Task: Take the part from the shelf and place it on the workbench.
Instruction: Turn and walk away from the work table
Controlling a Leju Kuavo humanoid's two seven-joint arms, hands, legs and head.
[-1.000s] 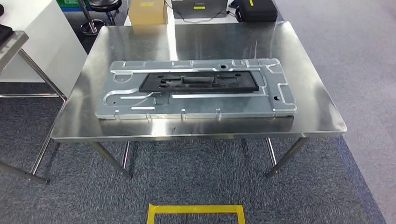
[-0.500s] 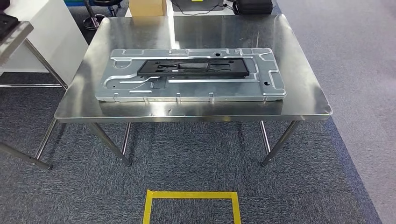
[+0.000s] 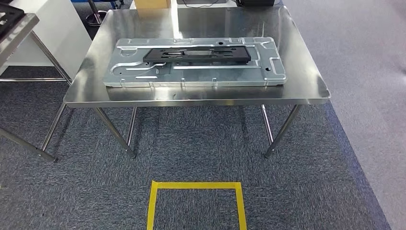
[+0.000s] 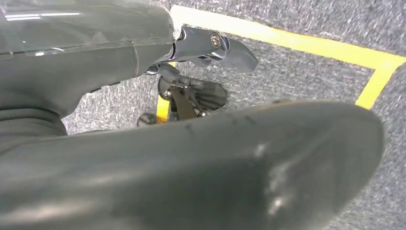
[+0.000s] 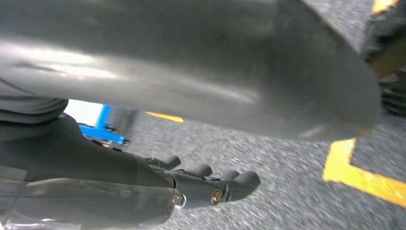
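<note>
Below, both the left hand (image 4: 201, 72) and right hand (image 5: 210, 184) hang empty.

Black part (image 3: 197, 54) lying on pale silver-grey stamped metal panel (image 3: 273, 72). Shiny steel desk (image 3: 306, 88) reflecting light. Carpet (image 3: 201, 153) showing speckled blue-grey; yellow tape square (image 3: 195, 185) marking it. Dark grey hand (image 5: 210, 184) hanging over carpet.
</note>
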